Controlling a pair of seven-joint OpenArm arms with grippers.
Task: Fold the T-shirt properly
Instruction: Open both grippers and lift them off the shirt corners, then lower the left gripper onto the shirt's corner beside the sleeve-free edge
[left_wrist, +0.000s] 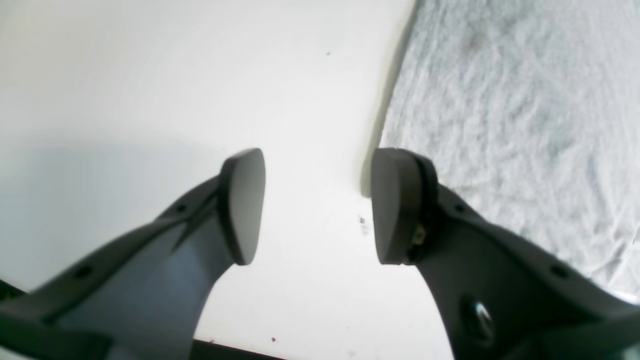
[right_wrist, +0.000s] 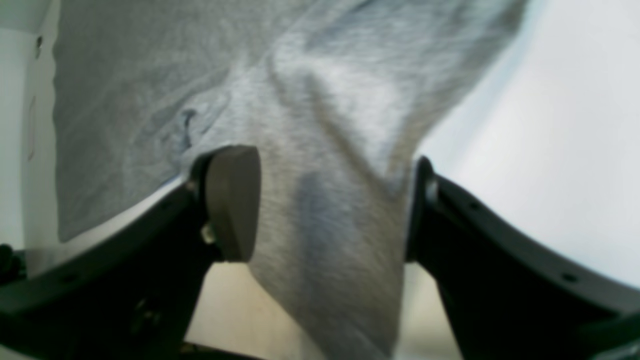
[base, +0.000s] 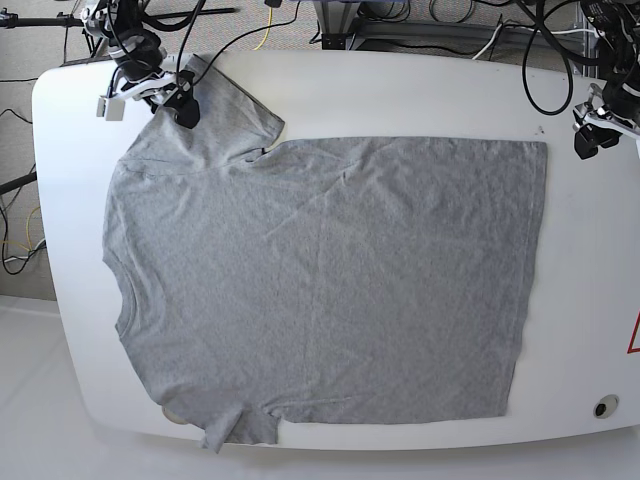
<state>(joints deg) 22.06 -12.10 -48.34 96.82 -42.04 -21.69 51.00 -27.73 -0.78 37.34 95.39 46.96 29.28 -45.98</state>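
Note:
The heather-grey T-shirt (base: 320, 280) lies spread flat on the white table (base: 400, 90), with its neck at the left and its hem at the right. My right gripper (base: 187, 108) is at the far left sleeve. In the right wrist view the right gripper (right_wrist: 330, 205) stands open, its jaws wide apart, and a fold of sleeve cloth (right_wrist: 325, 100) runs loose between them. My left gripper (base: 588, 145) hovers beside the hem's far corner. Seen from the left wrist, that gripper (left_wrist: 317, 200) is open over bare table (left_wrist: 150, 75), and the shirt edge (left_wrist: 525, 100) lies just past its right fingertip.
Cables and stands (base: 330, 20) crowd the floor behind the table's far edge. A small round fitting (base: 601, 406) sits at the near right corner, and a red mark (base: 633, 335) shows at the right edge. The near sleeve (base: 225, 425) reaches the table's front edge.

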